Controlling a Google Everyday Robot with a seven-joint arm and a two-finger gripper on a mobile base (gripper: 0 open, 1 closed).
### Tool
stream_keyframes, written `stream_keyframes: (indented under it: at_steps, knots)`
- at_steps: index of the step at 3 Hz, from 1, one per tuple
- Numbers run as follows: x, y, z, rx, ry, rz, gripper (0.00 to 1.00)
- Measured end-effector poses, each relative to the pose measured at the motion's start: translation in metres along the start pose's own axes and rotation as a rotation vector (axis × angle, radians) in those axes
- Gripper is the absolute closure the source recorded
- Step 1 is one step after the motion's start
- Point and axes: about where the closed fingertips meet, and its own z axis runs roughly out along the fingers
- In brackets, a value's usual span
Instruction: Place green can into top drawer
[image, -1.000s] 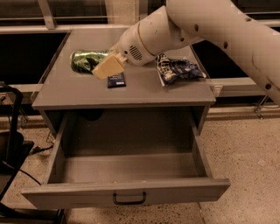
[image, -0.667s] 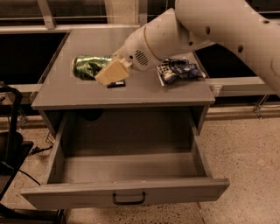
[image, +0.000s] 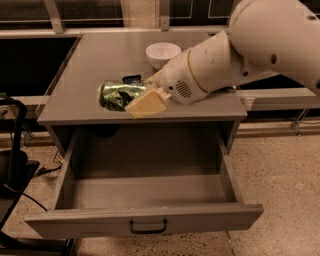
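Closer to the front edge than before, the green can (image: 117, 95) lies on its side over the grey cabinet top (image: 75, 75), just above the open top drawer (image: 145, 192). The gripper (image: 132, 95) pinches it, with one of its tan fingers (image: 147, 103) across the near side. Behind stands a white bowl (image: 162, 51). The arm (image: 240, 55) now covers the top's right side.
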Motion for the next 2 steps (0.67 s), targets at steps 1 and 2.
stream_keyframes:
  at_steps: [1, 2]
  knots:
    - [0.041, 0.006, 0.010, -0.011, -0.055, 0.022, 1.00]
    - [0.073, 0.007, 0.025, -0.045, -0.083, 0.058, 1.00]
